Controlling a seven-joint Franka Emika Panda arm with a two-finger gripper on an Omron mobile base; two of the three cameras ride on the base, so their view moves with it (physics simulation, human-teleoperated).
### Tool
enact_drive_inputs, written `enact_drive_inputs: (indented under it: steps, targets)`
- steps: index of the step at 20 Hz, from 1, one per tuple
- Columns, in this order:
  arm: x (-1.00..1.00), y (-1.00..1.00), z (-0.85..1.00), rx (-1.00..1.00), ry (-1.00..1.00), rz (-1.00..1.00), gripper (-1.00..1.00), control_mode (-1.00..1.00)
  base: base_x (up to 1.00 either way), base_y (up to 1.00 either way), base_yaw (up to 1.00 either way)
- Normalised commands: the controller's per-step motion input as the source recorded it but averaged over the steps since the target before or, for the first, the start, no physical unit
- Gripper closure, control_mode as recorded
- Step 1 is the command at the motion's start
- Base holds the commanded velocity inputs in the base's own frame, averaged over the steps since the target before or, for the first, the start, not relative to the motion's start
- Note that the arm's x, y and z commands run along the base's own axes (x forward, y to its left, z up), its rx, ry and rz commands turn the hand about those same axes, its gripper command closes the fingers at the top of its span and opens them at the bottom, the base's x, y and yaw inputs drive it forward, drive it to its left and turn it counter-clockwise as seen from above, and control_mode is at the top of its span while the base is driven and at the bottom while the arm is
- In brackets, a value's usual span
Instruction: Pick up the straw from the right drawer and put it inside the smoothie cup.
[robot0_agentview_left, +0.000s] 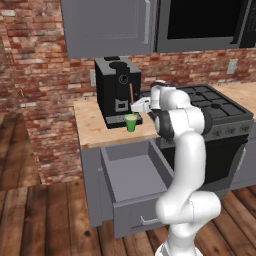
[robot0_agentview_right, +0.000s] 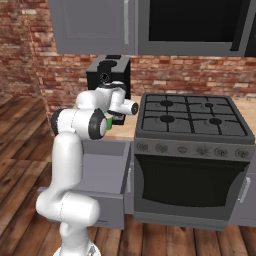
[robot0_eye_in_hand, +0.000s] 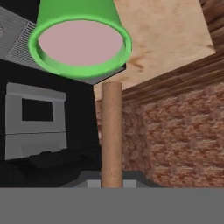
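Note:
The smoothie cup (robot0_agentview_left: 131, 122) is bright green and stands on the wooden counter in front of the black coffee machine (robot0_agentview_left: 117, 90). My gripper (robot0_agentview_left: 133, 105) hovers just above it, shut on the straw (robot0_agentview_left: 131, 93), a thin tan stick held upright. In the hand view the straw (robot0_eye_in_hand: 111, 135) runs from between the fingers toward the near rim of the cup (robot0_eye_in_hand: 81, 65), whose mouth shows a pink filling. Its tip sits at the rim's edge, not inside. The right drawer (robot0_agentview_left: 134, 176) stands pulled out below the counter. My arm hides most of the cup (robot0_agentview_right: 109, 123) in the right base view.
A gas stove (robot0_agentview_right: 192, 120) with an oven below stands right of the counter. Grey wall cabinets (robot0_agentview_left: 107, 25) and a dark microwave (robot0_agentview_left: 202, 20) hang above. The open drawer (robot0_agentview_right: 102, 172) juts out beside my base. A brick wall runs behind.

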Motion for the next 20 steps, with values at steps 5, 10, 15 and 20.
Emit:
enact_drive_inputs:
  steps: [5,10,15,20]
  targets:
    - [0.23,0.02,-0.17,0.0,0.0,0.0,1.0,-1.0,0.0,0.0,0.0]
    - [0.19,0.01,-0.25,0.0,0.0,0.0,1.0,-1.0,0.0,0.0,0.0]
    - [0.16,0.01,-0.22,0.0,0.0,0.0,1.0,-1.0,0.0,0.0,0.0]
    - [0.17,0.02,-0.14,0.0,0.0,0.0,1.0,-1.0,0.0,0.0,0.0]
